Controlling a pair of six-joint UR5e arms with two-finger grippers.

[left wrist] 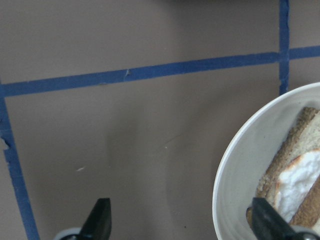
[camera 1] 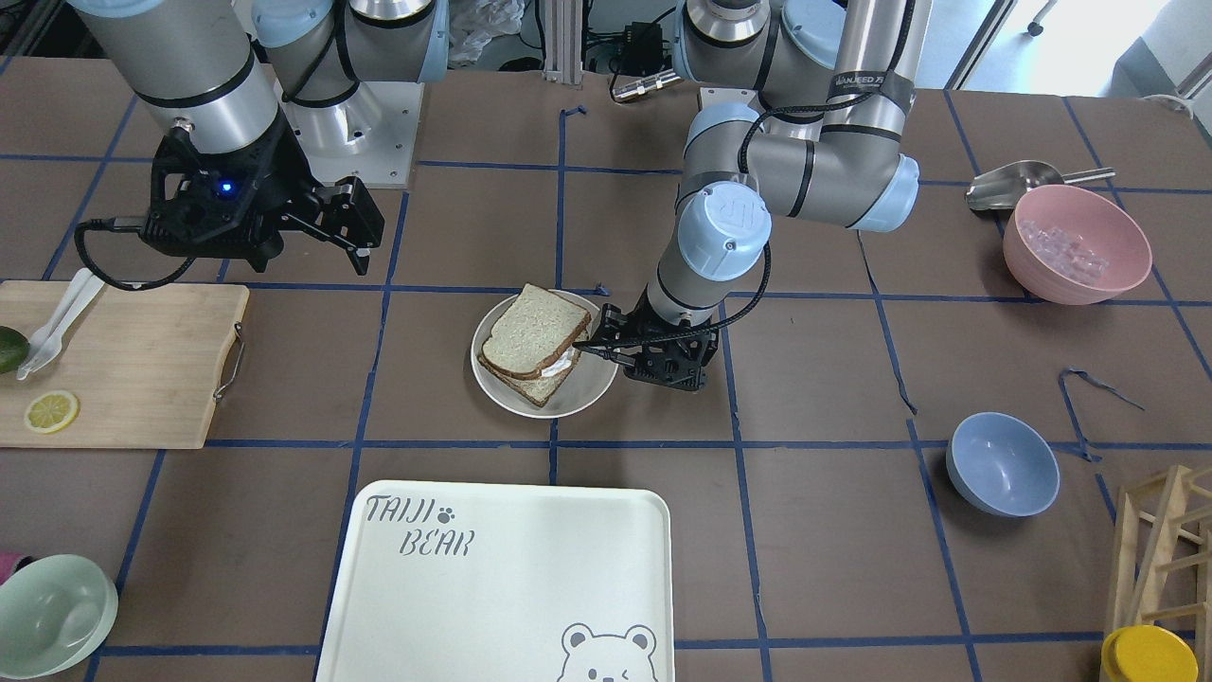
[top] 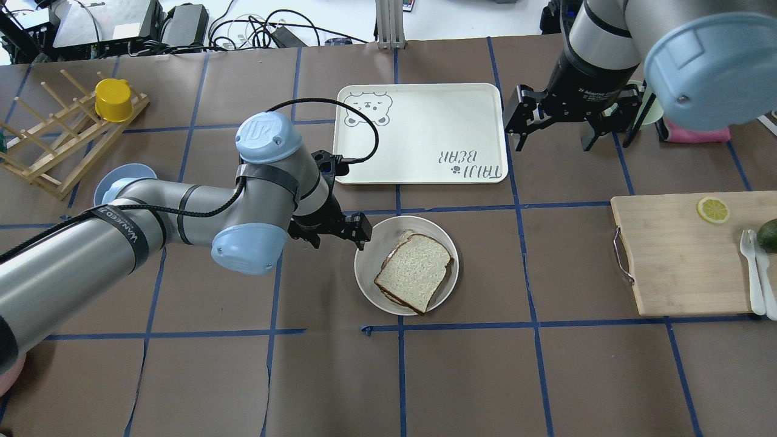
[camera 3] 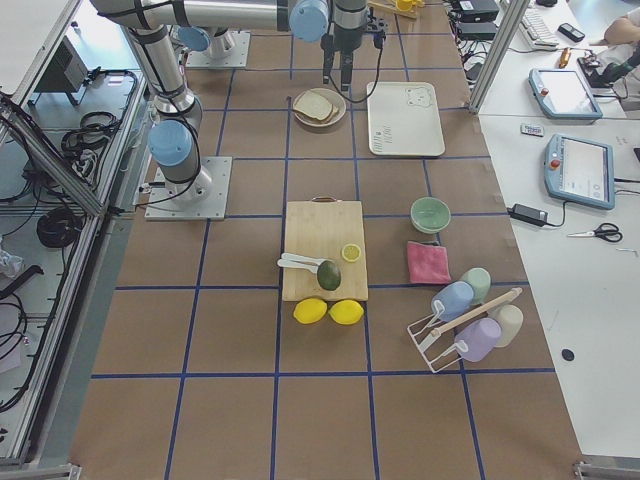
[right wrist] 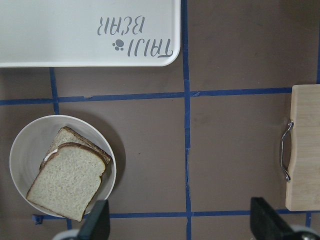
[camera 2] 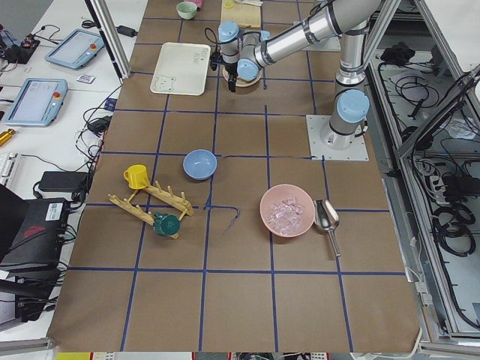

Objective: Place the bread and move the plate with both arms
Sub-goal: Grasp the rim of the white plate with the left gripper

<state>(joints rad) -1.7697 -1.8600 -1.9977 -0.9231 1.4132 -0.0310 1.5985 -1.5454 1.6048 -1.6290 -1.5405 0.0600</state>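
The bread point(camera 1: 535, 327) lies on top of a second slice with white egg showing between them, on the plate point(camera 1: 587, 393) at the table's middle. My left gripper point(camera 1: 597, 343) is low at the plate's rim on my left side and is open. In the left wrist view point(left wrist: 180, 220) the plate's rim point(left wrist: 225, 170) lies between its spread fingers, with one finger over the plate. My right gripper point(top: 553, 142) is open and empty, high above the table near the tray's corner. The right wrist view looks down on the bread point(right wrist: 67, 182) and the plate point(right wrist: 25, 150).
The cream "TAIJI BEAR" tray point(camera 1: 492, 587) lies just beyond the plate. A wooden cutting board point(camera 1: 123, 360) with a lemon slice and white cutlery is on my right. A blue bowl point(camera 1: 1002, 464), a pink bowl point(camera 1: 1077, 243) and a wooden rack point(camera 1: 1165, 549) are on my left.
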